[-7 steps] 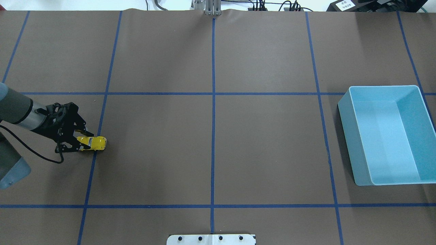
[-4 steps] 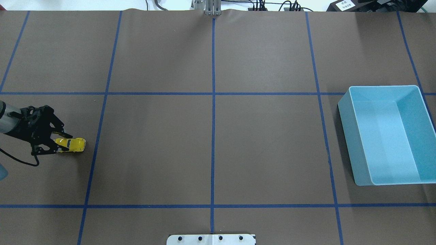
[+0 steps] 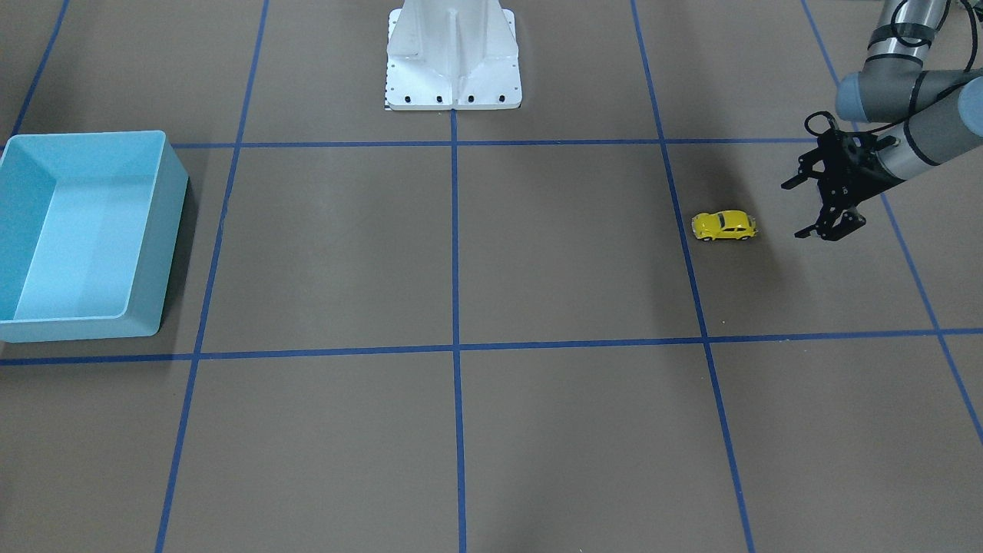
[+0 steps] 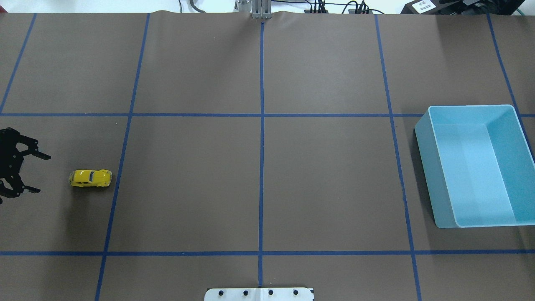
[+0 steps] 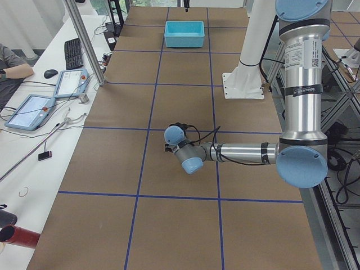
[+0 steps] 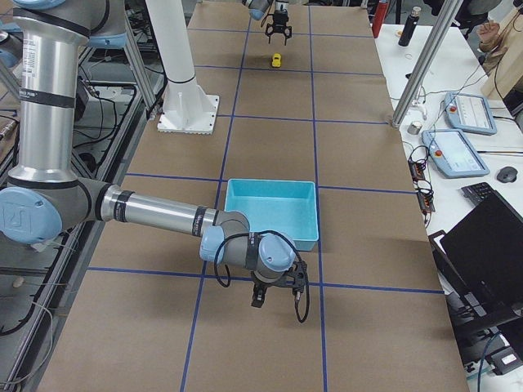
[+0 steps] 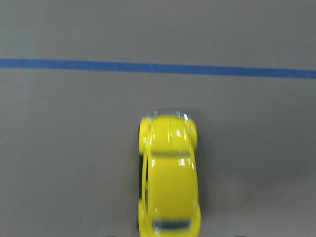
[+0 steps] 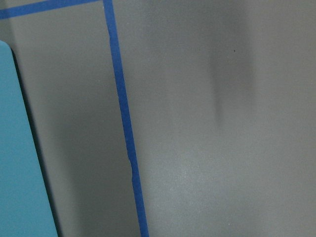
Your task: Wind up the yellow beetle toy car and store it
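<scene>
Wheels down on the brown paper, the yellow beetle toy car [image 4: 90,178] stands upright on the table [image 4: 259,188], and nothing is touching it. It sits far out on the robot's left, just beside a blue tape line [image 4: 119,175] without crossing it, its length running along the table. The left gripper [image 4: 42,174] is right there at the edge of the overhead view. Its jaws are spread wide, the two black fingers splayed, and a clear strip of table lies between them and the car.

The front-facing view confirms it. The car [image 3: 724,226] is on its own, and the left gripper [image 3: 791,209] is apart from it with its mouth facing the car. The left wrist camera looks straight along the car's roof [image 7: 169,177], glossy yellow with tape across the table beyond it, and no fingertip shows in that shot.

At the other end sits the light blue bin [image 4: 422,138], well apart from the car with most of the table between them. Only pale blue floor shows inside it. The right gripper [image 6: 274,298] hangs low near the bin [image 6: 270,233], close to a crossing of tape lines. Only the side camera shows it, and its jaws are wide apart. Its wrist camera shows one edge of the bin [image 8: 19,163] beside a tape line and brown paper.

The robot's white base plate [image 3: 453,54] sits on the centre line.
</scene>
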{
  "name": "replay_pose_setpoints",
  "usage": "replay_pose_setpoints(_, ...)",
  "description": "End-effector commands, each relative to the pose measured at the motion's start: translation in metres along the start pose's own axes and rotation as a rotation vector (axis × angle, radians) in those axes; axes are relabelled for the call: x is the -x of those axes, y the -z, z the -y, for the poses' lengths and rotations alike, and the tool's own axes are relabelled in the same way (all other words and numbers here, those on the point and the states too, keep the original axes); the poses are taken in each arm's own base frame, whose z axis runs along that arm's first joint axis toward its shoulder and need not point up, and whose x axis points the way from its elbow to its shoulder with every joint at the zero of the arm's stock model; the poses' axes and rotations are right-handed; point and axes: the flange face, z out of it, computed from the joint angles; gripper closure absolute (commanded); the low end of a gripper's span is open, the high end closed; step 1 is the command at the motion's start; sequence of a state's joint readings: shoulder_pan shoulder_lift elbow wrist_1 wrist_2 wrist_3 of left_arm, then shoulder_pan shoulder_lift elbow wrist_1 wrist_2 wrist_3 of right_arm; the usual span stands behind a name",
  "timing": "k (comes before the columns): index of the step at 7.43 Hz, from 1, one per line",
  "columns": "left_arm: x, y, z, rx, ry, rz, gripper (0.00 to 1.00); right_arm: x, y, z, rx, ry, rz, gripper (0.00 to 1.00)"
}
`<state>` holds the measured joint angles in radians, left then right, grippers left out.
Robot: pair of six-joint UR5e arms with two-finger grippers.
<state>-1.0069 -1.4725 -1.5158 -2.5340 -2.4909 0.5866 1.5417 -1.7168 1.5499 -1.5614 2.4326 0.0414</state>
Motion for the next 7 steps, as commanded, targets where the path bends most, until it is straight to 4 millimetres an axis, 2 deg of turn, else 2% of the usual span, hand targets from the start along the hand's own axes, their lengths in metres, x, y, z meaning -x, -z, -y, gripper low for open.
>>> replay_pose_setpoints(1,-0.006,0.010,-0.015,-0.003,0.021,0.001,0.00,0.000,0.001,0.001,-0.003,0.002,-0.004,0.00)
replay_pose_setpoints(6,-0.001,0.019,-0.021,0.005,0.067,0.022,0.00,-0.004,-0.003,0.000,0.006,-0.006,-0.005,0.00)
replay_pose_setpoints(7,0.003,0.025,-0.022,0.002,0.169,0.039,0.00,-0.005,-0.004,0.000,0.007,-0.007,-0.005,0.00)
